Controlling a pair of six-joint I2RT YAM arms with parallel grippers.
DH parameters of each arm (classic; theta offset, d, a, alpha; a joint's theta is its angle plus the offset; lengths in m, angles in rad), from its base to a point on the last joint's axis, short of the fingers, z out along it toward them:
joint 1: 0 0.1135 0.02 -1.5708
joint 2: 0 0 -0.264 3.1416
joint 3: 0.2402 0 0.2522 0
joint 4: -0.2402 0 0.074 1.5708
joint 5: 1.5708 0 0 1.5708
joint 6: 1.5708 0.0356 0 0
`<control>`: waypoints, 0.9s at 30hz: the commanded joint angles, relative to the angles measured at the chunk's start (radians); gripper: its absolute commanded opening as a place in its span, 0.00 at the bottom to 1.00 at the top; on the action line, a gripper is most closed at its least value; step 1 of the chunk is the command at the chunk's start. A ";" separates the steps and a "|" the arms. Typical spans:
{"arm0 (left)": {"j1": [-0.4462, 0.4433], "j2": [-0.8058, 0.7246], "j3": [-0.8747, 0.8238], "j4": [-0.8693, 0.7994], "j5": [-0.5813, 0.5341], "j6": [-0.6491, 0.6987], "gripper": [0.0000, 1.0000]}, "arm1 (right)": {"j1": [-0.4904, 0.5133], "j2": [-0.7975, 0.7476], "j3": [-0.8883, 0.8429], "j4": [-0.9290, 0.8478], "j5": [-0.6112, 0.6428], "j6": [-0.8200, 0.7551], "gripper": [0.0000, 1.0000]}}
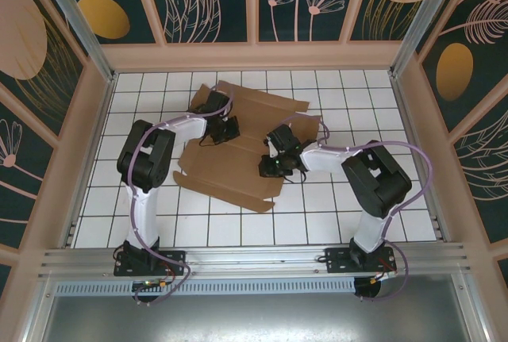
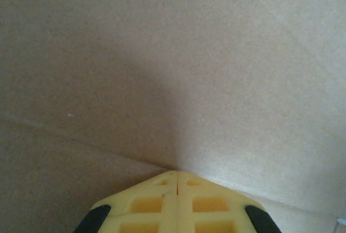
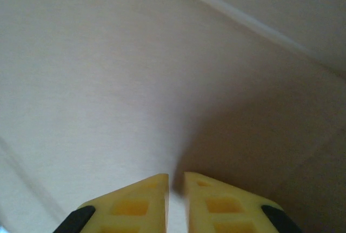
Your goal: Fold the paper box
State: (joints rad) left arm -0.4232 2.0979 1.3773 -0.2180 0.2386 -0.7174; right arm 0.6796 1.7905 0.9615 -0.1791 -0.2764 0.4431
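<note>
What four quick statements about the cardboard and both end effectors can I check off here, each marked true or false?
1. The paper box lies on the white tiled table. True.
2. The left end effector stands wide open. False: its fingers meet, shut.
3. The right end effector shows a narrow gap between its fingers. True.
4. The paper box is folded into a closed carton. False: it is a spread-out sheet with its flaps showing.
</note>
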 commanded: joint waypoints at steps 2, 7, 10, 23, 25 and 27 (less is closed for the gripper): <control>0.006 -0.030 -0.083 -0.044 -0.004 -0.031 0.00 | -0.025 0.041 -0.016 -0.103 0.181 -0.036 0.16; 0.006 -0.088 -0.178 -0.034 0.012 -0.041 0.00 | -0.065 0.022 -0.041 -0.099 0.233 -0.037 0.18; 0.006 -0.114 -0.216 -0.027 0.031 -0.048 0.00 | -0.070 0.005 -0.053 -0.093 0.226 -0.034 0.19; 0.006 -0.121 -0.024 -0.050 0.042 0.061 0.11 | -0.065 -0.092 -0.168 -0.066 0.232 0.033 0.19; 0.007 -0.091 0.028 -0.060 0.049 0.073 0.18 | -0.069 -0.129 -0.203 -0.052 0.240 0.064 0.20; 0.006 -0.057 0.065 -0.048 0.087 0.070 0.31 | -0.071 -0.174 -0.242 -0.038 0.242 0.097 0.20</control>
State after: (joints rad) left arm -0.4122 1.9877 1.3941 -0.2516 0.2790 -0.6720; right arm 0.6205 1.6417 0.7910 -0.1184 -0.0986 0.4782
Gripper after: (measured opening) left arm 0.261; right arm 0.199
